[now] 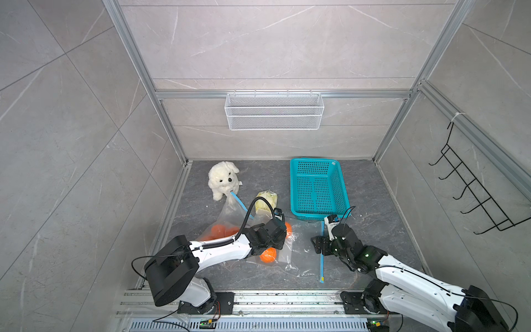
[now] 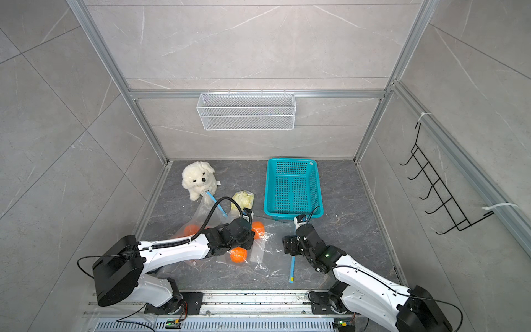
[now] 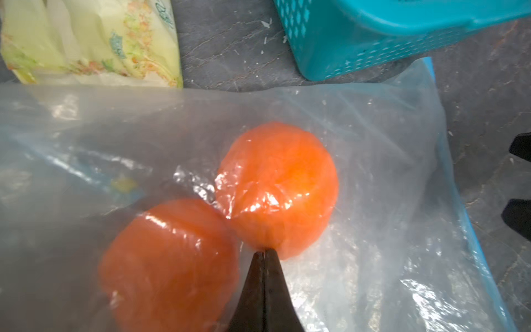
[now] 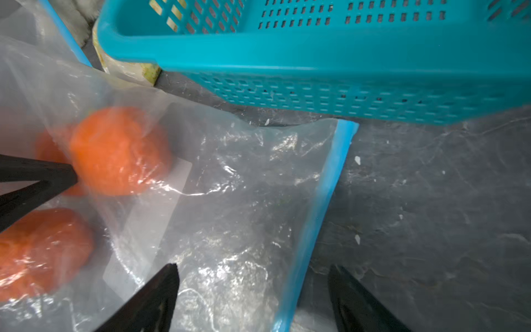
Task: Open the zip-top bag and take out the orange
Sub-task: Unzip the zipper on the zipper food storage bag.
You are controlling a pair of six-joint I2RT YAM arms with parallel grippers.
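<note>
Inspecting the zip-top bag (image 4: 244, 201): it is found flat on the counter (image 4: 431, 201) just in front of the teal basket (image 4: 287, 54), with two oranges (image 3: 275, 186) inside. Its blue zip strip (image 4: 321, 201) runs straight away from the basket and is straddled by the wide-open right gripper (image 4: 253, 270), the nearer one. Film beside the oranges appears pinched by the closed left gripper (image 3: 264, 253).

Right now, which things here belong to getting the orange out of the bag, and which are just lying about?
For the job: zip-top bag, oranges inside it, left end effector, right end effector.
Lying about: teal basket, plush dog, yellow-green packet, second bag.
</note>
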